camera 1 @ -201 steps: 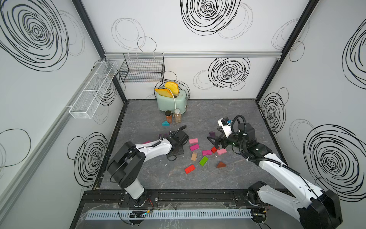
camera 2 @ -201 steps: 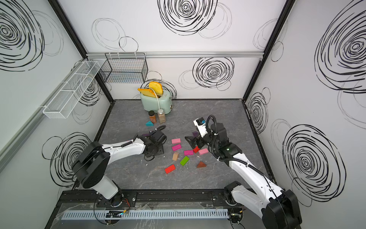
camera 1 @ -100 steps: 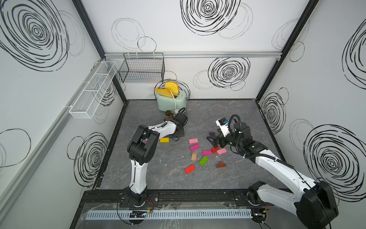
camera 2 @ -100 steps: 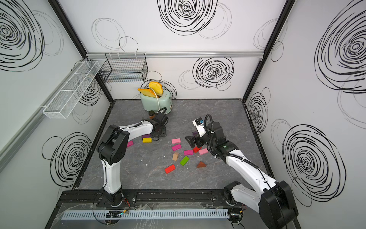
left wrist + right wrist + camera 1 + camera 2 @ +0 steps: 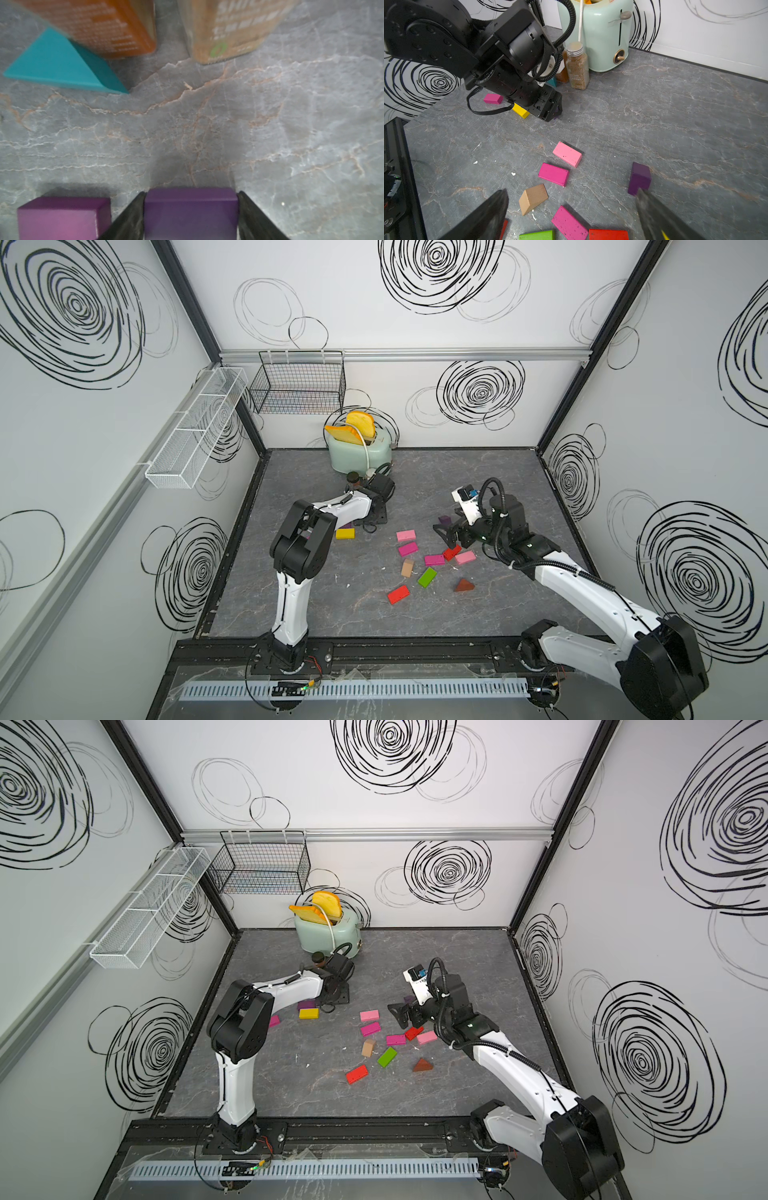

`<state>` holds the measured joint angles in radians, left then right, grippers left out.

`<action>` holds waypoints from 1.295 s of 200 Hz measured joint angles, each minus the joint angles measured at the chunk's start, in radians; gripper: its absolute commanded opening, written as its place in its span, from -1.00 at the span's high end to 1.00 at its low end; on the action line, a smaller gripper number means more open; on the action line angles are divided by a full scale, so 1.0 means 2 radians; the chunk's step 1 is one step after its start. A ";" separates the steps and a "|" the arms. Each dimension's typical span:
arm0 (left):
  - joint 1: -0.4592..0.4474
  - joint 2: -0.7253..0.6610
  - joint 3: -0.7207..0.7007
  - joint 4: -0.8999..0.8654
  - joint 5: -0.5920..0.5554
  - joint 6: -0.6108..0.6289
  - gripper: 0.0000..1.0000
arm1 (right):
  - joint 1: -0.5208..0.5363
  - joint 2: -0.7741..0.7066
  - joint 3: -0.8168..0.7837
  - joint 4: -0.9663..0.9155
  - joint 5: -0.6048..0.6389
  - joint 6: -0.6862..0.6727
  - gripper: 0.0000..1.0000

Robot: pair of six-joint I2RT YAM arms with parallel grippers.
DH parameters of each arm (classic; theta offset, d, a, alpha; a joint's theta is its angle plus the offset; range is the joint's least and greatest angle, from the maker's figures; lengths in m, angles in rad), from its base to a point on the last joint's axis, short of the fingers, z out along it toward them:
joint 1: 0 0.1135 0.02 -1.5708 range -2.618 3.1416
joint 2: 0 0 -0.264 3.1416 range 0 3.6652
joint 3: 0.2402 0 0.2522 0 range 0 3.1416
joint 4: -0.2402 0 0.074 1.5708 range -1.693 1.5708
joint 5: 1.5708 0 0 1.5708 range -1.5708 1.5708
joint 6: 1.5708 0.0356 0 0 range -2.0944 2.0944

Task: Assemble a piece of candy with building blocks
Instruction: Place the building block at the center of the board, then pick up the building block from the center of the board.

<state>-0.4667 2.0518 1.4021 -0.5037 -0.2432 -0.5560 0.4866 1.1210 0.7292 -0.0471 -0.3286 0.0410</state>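
My left gripper (image 5: 191, 193) is open near the back of the table, its jaws standing close on either side of a purple block (image 5: 191, 214) that rests on the table. A magenta block (image 5: 62, 216) lies just beside it, and a teal triangle (image 5: 58, 66) lies further off. My right gripper (image 5: 446, 531) is open and empty, hovering over the scattered blocks: pink (image 5: 406, 535), magenta (image 5: 408, 548), tan (image 5: 407, 568), green (image 5: 427, 576), red (image 5: 398, 594) and a brown triangle (image 5: 464, 585). A purple piece (image 5: 639, 178) stands by one of its fingers. A yellow brick (image 5: 345, 533) lies near the left arm.
Two spice jars (image 5: 577, 64) stand close ahead of the left gripper, in front of a mint toaster (image 5: 359, 452) holding toast. A black wire basket (image 5: 299, 385) and a white one (image 5: 195, 427) hang on the walls. Black rails edge the table.
The left arm has swung from the table's middle to the back, by the jars, uncovering the yellow brick. Its jaws have widened. The right gripper has barely moved.
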 measured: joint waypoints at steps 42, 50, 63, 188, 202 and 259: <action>0.001 -0.039 0.006 -0.022 0.005 0.017 -0.96 | 0.000 0.010 0.012 -0.004 0.001 0.005 -0.98; 0.002 -0.060 0.005 -0.029 0.004 0.018 -0.96 | 0.000 0.010 0.012 -0.004 0.001 0.007 -0.98; 0.007 -0.105 -0.010 -0.030 0.004 0.019 -0.95 | 0.000 0.010 0.012 -0.007 0.002 0.010 -0.98; 0.231 -0.224 -0.196 -0.049 0.022 0.073 -0.96 | 0.074 0.103 0.036 -0.016 0.033 0.043 -0.98; 0.231 -0.221 -0.212 -0.045 0.024 0.075 -0.95 | 0.074 0.106 0.036 -0.014 0.033 0.043 -0.98; 0.245 -0.195 -0.233 -0.020 0.040 0.087 -0.79 | 0.075 0.114 0.036 -0.013 0.034 0.043 -0.98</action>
<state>0.0235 1.6619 0.9363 -0.5442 -0.1627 -0.3813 0.6357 1.3499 0.8005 -0.0727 -0.2611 0.1280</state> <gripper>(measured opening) 0.904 0.989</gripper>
